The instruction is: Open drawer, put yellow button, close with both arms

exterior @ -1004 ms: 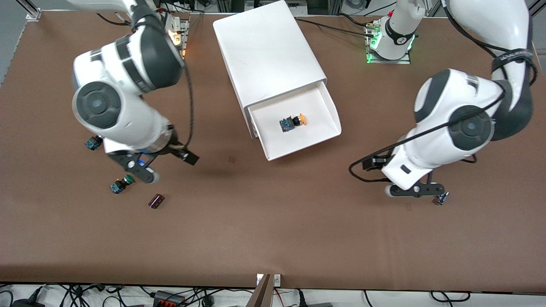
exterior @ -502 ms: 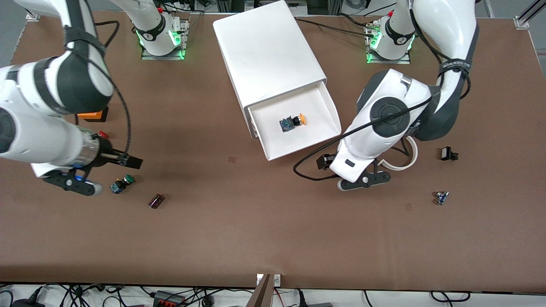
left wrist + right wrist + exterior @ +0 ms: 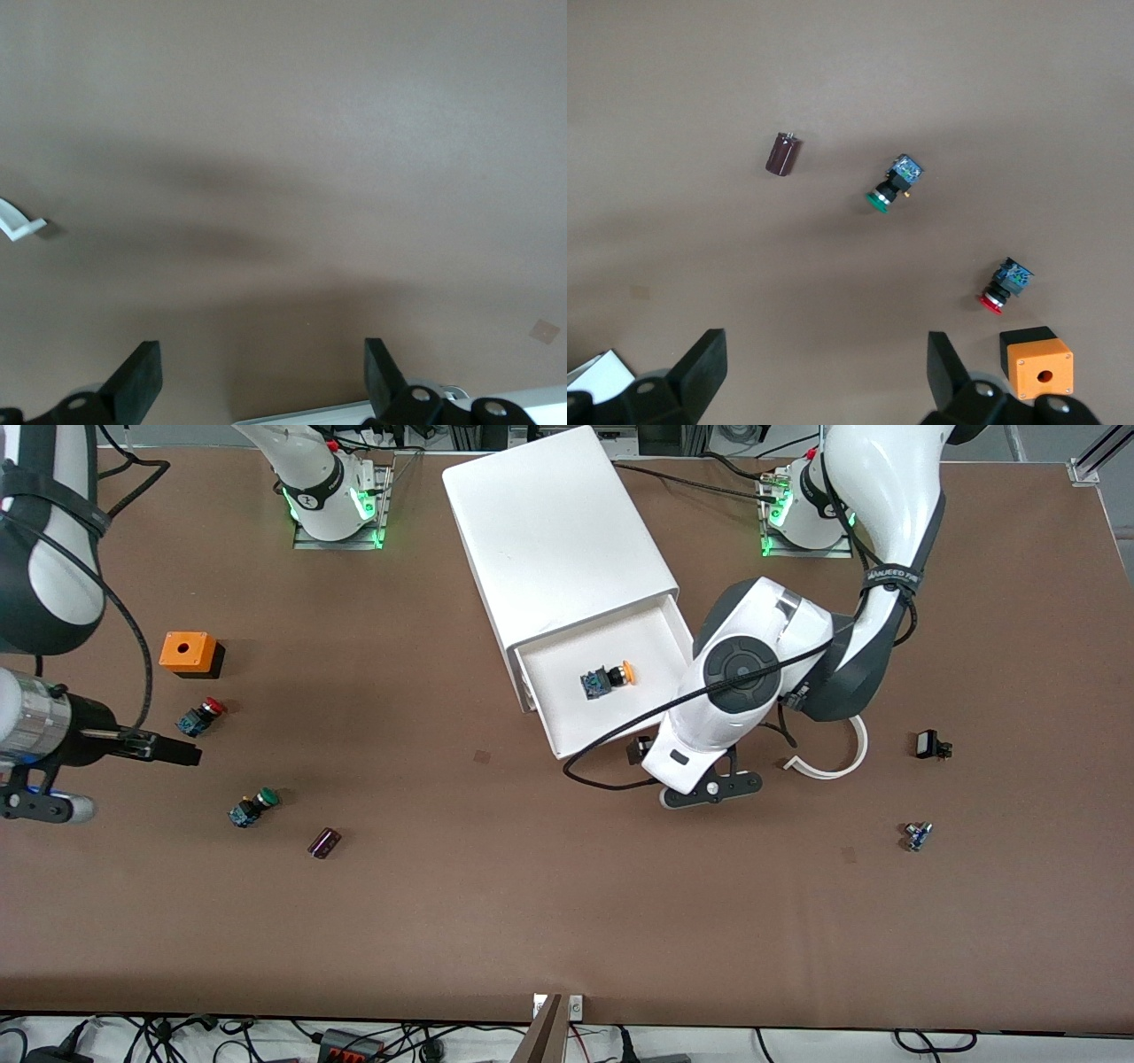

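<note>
Yellow button (image 3: 609, 677) lies on its side in the open drawer (image 3: 576, 722), approx mid-floor, cap pointing to 2 o'clock in front view, blue-black body to 8 o'clock. Drawer is pulled out of the white cabinet (image 3: 554, 531), which stands mid-desk between the two arm bases; drawer front faces approx 5 o'clock. Left end effector (image 3: 257, 381) sits at 4 o'clock from the button, high over the desk (image 3: 532, 912) just off the drawer's front corner, w/ the left arm's wrist covering that corner; fingers (image 3: 137, 379) spread wide, nothing between them. A white edge shows just beside its fingers in the left wrist view. White curved strip (image 3: 837, 757) lies on the desk at 3 o'clock from that end effector, small black part (image 3: 930, 745) past it toward the left arm's end, small blue-ish part (image 3: 917, 835) nearer the front camera. Right end effector (image 3: 824, 372) is well apart at the right arm's end, approx 8 o'clock from the button, over bare desk; fingers wide apart, empty. Near it: orange box (image 3: 189, 653), red button (image 3: 200, 716) just nearer the camera, green button (image 3: 252, 808) at 5 o'clock from the red one, dark maroon cylinder (image 3: 324, 842) at 4 o'clock from the green one.
</note>
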You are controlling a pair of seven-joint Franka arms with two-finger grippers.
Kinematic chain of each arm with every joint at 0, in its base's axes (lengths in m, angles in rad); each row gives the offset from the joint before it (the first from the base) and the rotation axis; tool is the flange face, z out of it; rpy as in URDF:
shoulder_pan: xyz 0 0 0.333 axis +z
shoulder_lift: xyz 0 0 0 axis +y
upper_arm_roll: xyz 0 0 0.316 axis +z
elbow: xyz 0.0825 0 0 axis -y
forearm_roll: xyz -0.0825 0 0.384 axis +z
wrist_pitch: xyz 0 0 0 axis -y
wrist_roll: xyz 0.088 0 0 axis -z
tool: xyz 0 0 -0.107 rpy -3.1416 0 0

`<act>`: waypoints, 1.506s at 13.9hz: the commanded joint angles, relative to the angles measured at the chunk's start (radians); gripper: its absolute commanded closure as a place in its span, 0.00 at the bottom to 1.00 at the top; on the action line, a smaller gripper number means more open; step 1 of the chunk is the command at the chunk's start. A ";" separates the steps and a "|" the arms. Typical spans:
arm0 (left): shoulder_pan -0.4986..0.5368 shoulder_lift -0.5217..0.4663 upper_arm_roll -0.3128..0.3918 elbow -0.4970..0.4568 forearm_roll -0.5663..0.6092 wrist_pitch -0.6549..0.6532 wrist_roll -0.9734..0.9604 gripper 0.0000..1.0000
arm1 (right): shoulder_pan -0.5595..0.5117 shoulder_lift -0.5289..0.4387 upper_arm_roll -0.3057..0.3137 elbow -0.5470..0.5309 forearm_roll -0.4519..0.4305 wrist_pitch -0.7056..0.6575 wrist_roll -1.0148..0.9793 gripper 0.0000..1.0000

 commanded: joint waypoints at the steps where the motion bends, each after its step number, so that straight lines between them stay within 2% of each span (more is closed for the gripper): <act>1: -0.023 0.004 0.007 -0.021 0.006 0.044 -0.041 0.00 | -0.014 -0.050 -0.004 -0.038 -0.007 0.006 -0.027 0.00; 6: -0.026 -0.007 0.005 -0.080 0.003 0.080 -0.064 0.00 | -0.077 -0.165 -0.009 -0.062 -0.003 0.007 -0.209 0.00; 8: -0.026 -0.015 -0.006 -0.089 -0.010 0.066 -0.075 0.00 | -0.079 -0.227 -0.009 -0.132 -0.012 0.019 -0.240 0.00; 10: -0.009 -0.032 -0.058 -0.116 -0.010 0.067 -0.159 0.00 | -0.076 -0.280 -0.009 -0.224 -0.021 0.073 -0.231 0.00; 14: -0.009 -0.058 -0.082 -0.152 -0.011 0.067 -0.213 0.00 | -0.072 -0.323 -0.009 -0.292 -0.026 0.111 -0.231 0.00; 18: -0.009 -0.085 -0.089 -0.207 -0.054 0.066 -0.211 0.00 | -0.071 -0.464 -0.001 -0.524 -0.039 0.248 -0.229 0.00; 21: -0.008 -0.104 -0.090 -0.233 -0.105 0.064 -0.210 0.00 | -0.072 -0.466 -0.001 -0.521 -0.040 0.240 -0.237 0.00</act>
